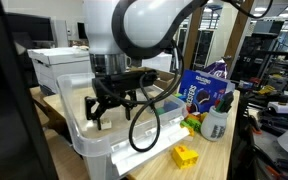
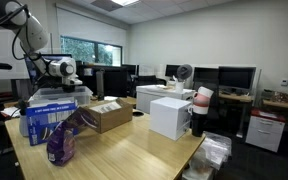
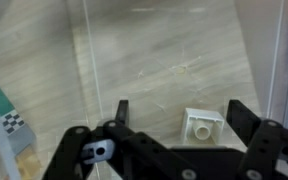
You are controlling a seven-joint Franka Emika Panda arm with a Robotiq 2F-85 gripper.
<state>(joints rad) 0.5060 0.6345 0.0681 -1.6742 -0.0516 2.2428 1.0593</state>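
Observation:
My gripper (image 3: 180, 112) is open, its two black fingers spread wide inside a clear plastic bin (image 1: 96, 140). Between the fingers, nearer the right one, a small white block (image 3: 203, 127) with a round stud lies on the bin's see-through floor; nothing touches it. In an exterior view the gripper (image 1: 112, 108) hangs low in the bin under the big white arm (image 1: 144, 28). From the far camera the gripper (image 2: 66, 72) is small and partly hidden behind the bin's edge (image 2: 56, 95).
A yellow brick (image 1: 185, 155) lies on the wooden table in front of the bin. A blue cookie box (image 1: 202, 90), a green block (image 1: 192, 122) and a white cup of markers (image 1: 215, 124) stand beside it. A cardboard box (image 2: 106, 115) and white boxes (image 2: 170, 116) sit further along.

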